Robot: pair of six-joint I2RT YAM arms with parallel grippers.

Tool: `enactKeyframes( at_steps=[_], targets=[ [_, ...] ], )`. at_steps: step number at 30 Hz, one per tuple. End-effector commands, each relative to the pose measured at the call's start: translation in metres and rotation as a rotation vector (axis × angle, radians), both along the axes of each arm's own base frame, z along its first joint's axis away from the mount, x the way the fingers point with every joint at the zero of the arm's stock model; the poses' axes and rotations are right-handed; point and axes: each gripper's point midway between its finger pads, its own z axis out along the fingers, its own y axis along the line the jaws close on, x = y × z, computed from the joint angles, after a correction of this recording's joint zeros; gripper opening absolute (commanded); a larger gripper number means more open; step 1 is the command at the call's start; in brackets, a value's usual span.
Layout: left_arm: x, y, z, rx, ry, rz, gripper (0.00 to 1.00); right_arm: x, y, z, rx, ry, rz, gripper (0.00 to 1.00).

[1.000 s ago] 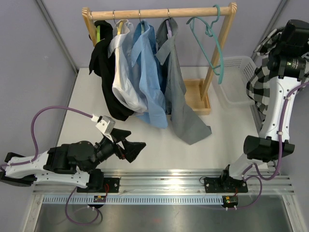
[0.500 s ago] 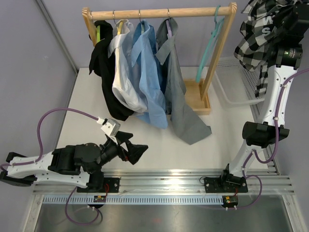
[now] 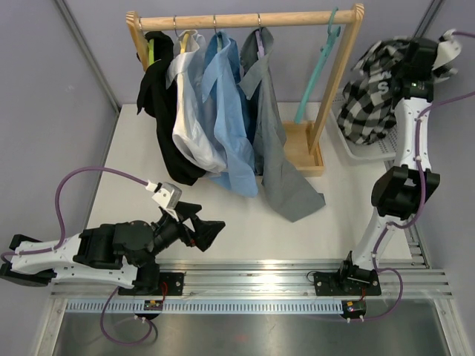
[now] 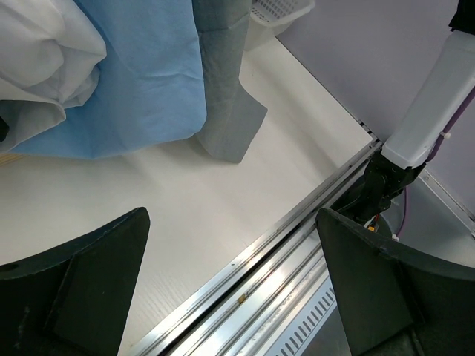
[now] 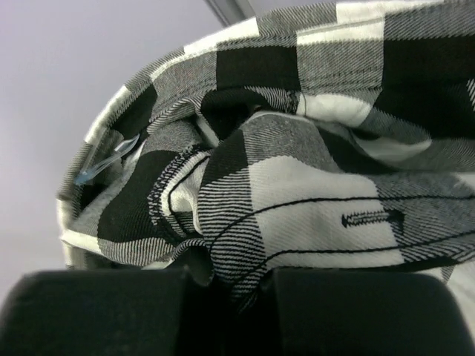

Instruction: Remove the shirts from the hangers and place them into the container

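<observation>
Right claw (image 5: 226, 293) clamped tight on a fold of the checked shirt (image 3: 367, 93); wrist view shows cloth pinched btwn the two black fingers (image 5: 96, 311), a buttonhole just above them. Arm is raised at far right, and the shirt hangs bunched from the claw over the white basket (image 3: 364, 156), covering its back part; can't tell if the cloth rests inside or only hangs above. Basket's front rim and lattice side show below the shirt, just right of the wooden rack's base. Left claw (image 3: 208, 216) wide apart, nothing in it, well above the table (image 3: 223, 200) near the front edge, well apart from the clothes. Wooden rail (image 3: 245, 20) carries four shirts on hangers, L to R: black shirt (image 3: 159, 111), white shirt (image 3: 189, 119), light blue shirt (image 3: 230, 126), grey shirt (image 3: 282, 163); grey one's tail lies on the table. Teal hanger (image 3: 319, 70) hangs bare at the rail's right end, tilted along the rack's post.
</observation>
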Motion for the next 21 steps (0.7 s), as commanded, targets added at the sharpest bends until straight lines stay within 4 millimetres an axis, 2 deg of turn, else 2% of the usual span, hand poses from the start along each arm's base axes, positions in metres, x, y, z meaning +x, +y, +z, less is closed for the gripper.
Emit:
enactKeyframes(
  at_steps=[1, 2, 3, 5, 6, 10, 11, 12, 13, 14, 15, 17, 21],
  targets=[
    [0.004, 0.003, 0.006, -0.049, 0.013, 0.043, 0.99, 0.010, -0.012, -0.100, 0.057, 0.244, -0.068, 0.00],
    [0.004, 0.004, 0.005, -0.048, 0.014, 0.043, 0.99, 0.011, -0.013, -0.120, 0.068, 0.296, -0.072, 0.00],
    [0.004, 0.004, 0.006, -0.051, 0.015, 0.043, 0.99, 0.009, -0.017, -0.156, 0.087, 0.403, -0.092, 0.00],
    [0.005, 0.003, 0.007, -0.051, 0.014, 0.044, 0.99, 0.007, -0.015, -0.188, 0.109, 0.483, -0.095, 0.00],
    [0.005, 0.003, 0.007, -0.051, 0.015, 0.045, 0.99, 0.004, -0.016, -0.216, 0.124, 0.558, -0.102, 0.00],
    [0.004, 0.003, 0.006, -0.048, 0.019, 0.042, 0.99, 0.003, -0.010, -0.262, 0.158, 0.706, -0.067, 0.00],
    [0.004, 0.002, 0.006, -0.049, 0.020, 0.043, 0.99, 0.002, -0.009, -0.293, 0.174, 0.782, -0.062, 0.00],
    [0.004, 0.003, 0.006, -0.049, 0.020, 0.043, 0.99, 0.003, -0.003, -0.294, 0.190, 0.802, -0.026, 0.00],
    [0.004, 0.003, 0.005, -0.044, 0.020, 0.044, 0.99, 0.006, 0.000, -0.304, 0.203, 0.824, 0.008, 0.00],
    [0.004, 0.002, 0.006, -0.047, 0.020, 0.041, 0.99, 0.007, 0.003, -0.330, 0.219, 0.878, 0.026, 0.00],
    [0.004, 0.002, 0.006, -0.049, 0.020, 0.043, 0.99, 0.008, 0.006, -0.328, 0.230, 0.882, 0.045, 0.00],
    [0.004, 0.003, 0.007, -0.047, 0.021, 0.041, 0.99, 0.014, 0.012, -0.345, 0.246, 0.898, 0.090, 0.00],
    [0.004, 0.005, 0.008, -0.046, 0.026, 0.046, 0.99, 0.026, 0.023, -0.344, 0.275, 0.848, 0.158, 0.14]
  ],
)
